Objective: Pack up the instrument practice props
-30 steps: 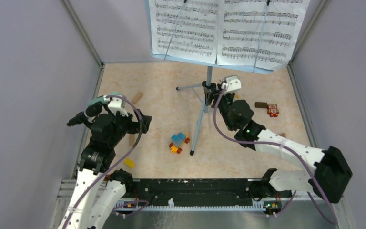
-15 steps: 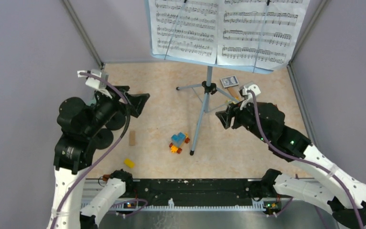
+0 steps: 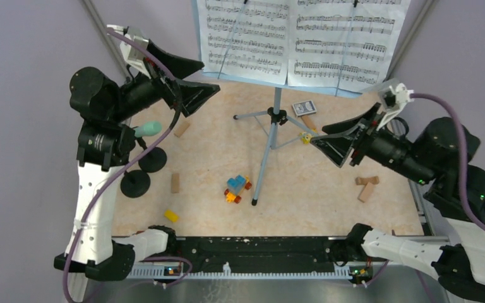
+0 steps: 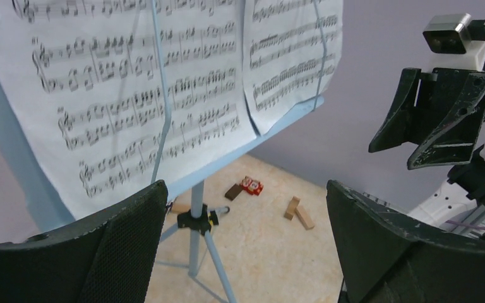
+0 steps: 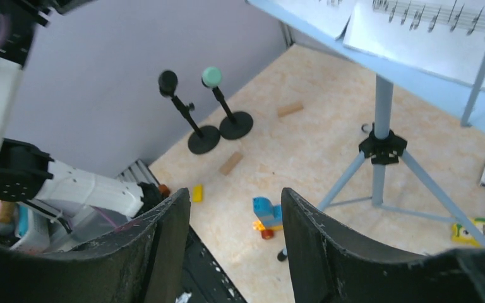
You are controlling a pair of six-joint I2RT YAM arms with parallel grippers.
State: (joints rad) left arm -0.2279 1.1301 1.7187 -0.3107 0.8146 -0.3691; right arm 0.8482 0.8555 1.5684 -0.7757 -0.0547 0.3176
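Note:
The pale-blue music desk (image 3: 353,93) stands high at the back on its pale-blue pole (image 3: 276,101), with two white sheet-music pages (image 3: 303,38) on it. My left gripper (image 3: 209,77) is open and empty, raised beside the desk's lower left corner; in the left wrist view (image 4: 246,184) the pages (image 4: 164,95) fill the upper left. My right gripper (image 3: 319,137) is open and empty, raised to the right of the pole and pointing left. The mint-green microphone (image 5: 211,76) and the black microphone (image 5: 168,82) stand in round-based holders (image 5: 203,139) at the left wall.
A blue and yellow toy brick cluster (image 3: 237,187) lies by the tripod's front leg, with a yellow brick (image 3: 171,216) near the front rail. Tan blocks (image 3: 366,186) lie at the right and another (image 3: 175,183) at the left. A card pack (image 3: 304,107) lies behind the tripod. Walls close in on three sides.
Both arms have risen off the floor. The left gripper moved up from the microphones to the desk's left corner. The right gripper drew back to the right and turned to point left.

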